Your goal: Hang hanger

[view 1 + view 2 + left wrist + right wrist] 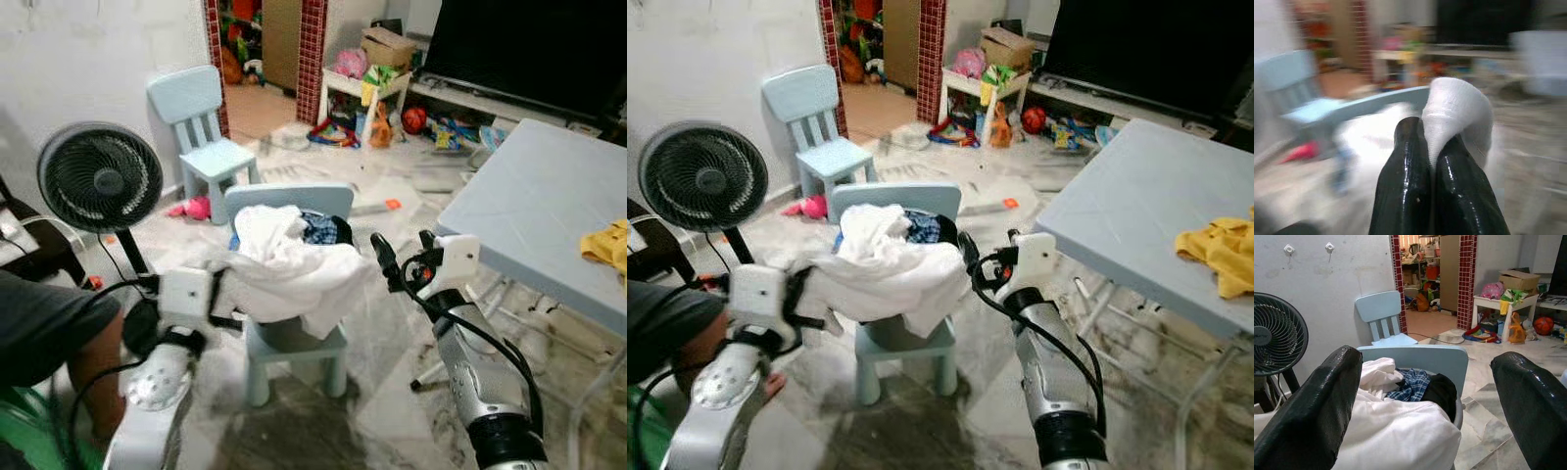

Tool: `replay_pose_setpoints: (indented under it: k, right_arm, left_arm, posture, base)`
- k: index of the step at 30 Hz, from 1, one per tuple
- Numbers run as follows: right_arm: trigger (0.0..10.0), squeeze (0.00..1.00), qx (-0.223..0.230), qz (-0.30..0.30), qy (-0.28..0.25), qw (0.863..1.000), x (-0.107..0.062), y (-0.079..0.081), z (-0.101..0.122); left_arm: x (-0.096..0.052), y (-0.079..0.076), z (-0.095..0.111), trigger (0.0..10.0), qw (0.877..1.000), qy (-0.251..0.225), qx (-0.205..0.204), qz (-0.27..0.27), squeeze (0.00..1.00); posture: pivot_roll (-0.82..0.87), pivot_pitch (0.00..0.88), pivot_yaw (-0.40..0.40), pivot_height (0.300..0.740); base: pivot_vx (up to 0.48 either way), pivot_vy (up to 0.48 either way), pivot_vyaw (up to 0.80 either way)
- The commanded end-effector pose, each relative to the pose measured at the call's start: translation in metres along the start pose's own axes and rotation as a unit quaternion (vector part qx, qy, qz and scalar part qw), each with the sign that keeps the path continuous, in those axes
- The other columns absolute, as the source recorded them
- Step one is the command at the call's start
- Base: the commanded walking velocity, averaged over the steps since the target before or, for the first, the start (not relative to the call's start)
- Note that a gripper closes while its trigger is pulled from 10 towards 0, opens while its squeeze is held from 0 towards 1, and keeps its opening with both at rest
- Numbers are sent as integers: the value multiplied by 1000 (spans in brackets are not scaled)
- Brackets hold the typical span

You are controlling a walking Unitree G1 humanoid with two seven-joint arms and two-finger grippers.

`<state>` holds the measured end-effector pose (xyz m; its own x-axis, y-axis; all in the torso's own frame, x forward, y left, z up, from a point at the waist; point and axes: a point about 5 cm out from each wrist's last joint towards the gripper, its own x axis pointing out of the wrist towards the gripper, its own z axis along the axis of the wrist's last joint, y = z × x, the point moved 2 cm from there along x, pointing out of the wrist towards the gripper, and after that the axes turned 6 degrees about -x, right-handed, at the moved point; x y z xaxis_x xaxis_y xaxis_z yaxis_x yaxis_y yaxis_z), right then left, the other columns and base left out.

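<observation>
A heap of clothes fills a grey basket (286, 334) that stands on a small light-blue chair (294, 354). On top lies a white cloth (294, 264), with a blue checked garment (1411, 387) and a black one (1441, 391) behind it. My left gripper (221, 294) is at the heap's left side, shut on a fold of the white cloth (1457, 112); that wrist view is blurred. To the heap's right, my right gripper (404, 251) is open and holds nothing, its fingers (1312, 411) pointing at the clothes. I see no hanger.
A black fan (99, 181) stands at the left, with a second blue chair (208, 137) behind. A grey-blue table (534, 201) with a yellow cloth (608, 245) is on the right. A person's leg (61, 333) is near my left arm. Toys litter the floor by the doorway.
</observation>
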<state>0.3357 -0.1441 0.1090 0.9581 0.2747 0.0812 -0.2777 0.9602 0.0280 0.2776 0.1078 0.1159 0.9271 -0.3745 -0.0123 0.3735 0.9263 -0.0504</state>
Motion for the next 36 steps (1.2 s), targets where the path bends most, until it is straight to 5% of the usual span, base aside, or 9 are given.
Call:
replay_pose_setpoints:
  k: [1,5,9,20,36]
  right_arm:
    - [10000,0,-3,-6,-2,1000,1,-3,3]
    - [10000,0,-4,-11,-1,1000,1,-4,3]
    - [10000,0,-4,-14,2,1000,1,-4,2]
    - [10000,0,-8,-29,14,999,4,-8,-1]
    - [10000,0,-13,-31,17,999,5,-9,-1]
  left_arm:
    - [3,-13,8,10000,999,-4,-11,-40,0]
    - [4,-31,9,10000,995,8,-55,-83,0]
    - [3,-31,6,10000,995,16,-58,-78,0]
    - [-15,22,-9,10000,997,37,-70,11,0]
    - [-14,29,-7,10000,994,22,-104,26,0]
  posture:
    - [25,0,-46,740]
    - [20,0,-39,740]
    - [19,0,-38,740]
    - [31,0,-45,740]
    - [27,0,-51,740]
  base:
    - [0,0,0]
    - [0,0,0]
    - [0,0,0]
    - [0,0,-284]
    - [0,0,-474]
